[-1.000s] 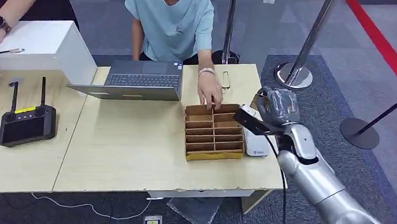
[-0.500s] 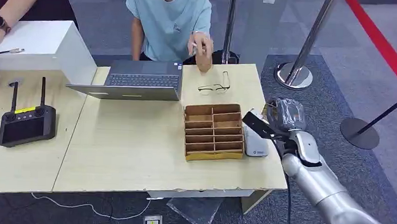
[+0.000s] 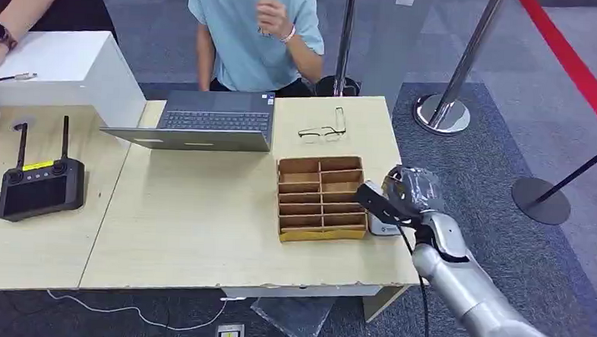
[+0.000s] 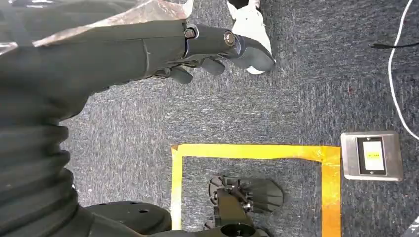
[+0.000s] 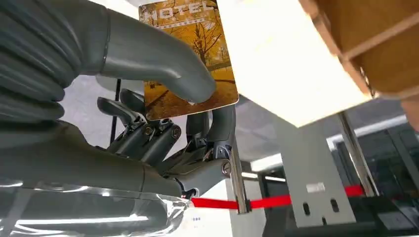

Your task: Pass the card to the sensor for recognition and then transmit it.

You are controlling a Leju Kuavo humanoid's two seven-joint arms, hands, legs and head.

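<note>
Near the right edge of the tabletop [image 3: 201, 233], the right hand [image 3: 408, 190] is lowering the card [image 3: 375, 201] toward the white sensor [image 3: 383, 221], which sits just beside the cardboard divider box [image 3: 321, 197]. Half a second ago the hand was higher and further toward the far edge; it has since come down and toward the near edge, so the hand now hides much of the sensor from view. That suggests the reading step is about to begin, with the handover still to come. The person [image 3: 256, 30] behind the far edge, whose hand was in the box a second ago, has lifted it up to the chest, so no hand is waiting to take the card yet.

From the right wrist view the card [image 5: 190, 59] is a glossy hotel key card printed with golden autumn trees and the word HOTEL, pinched between the thick thumb and the darker fingers [image 5: 148, 131] behind it. The left hand [image 4: 207, 47] hangs over the carpet, its fingers loosely curled on nothing.
</note>
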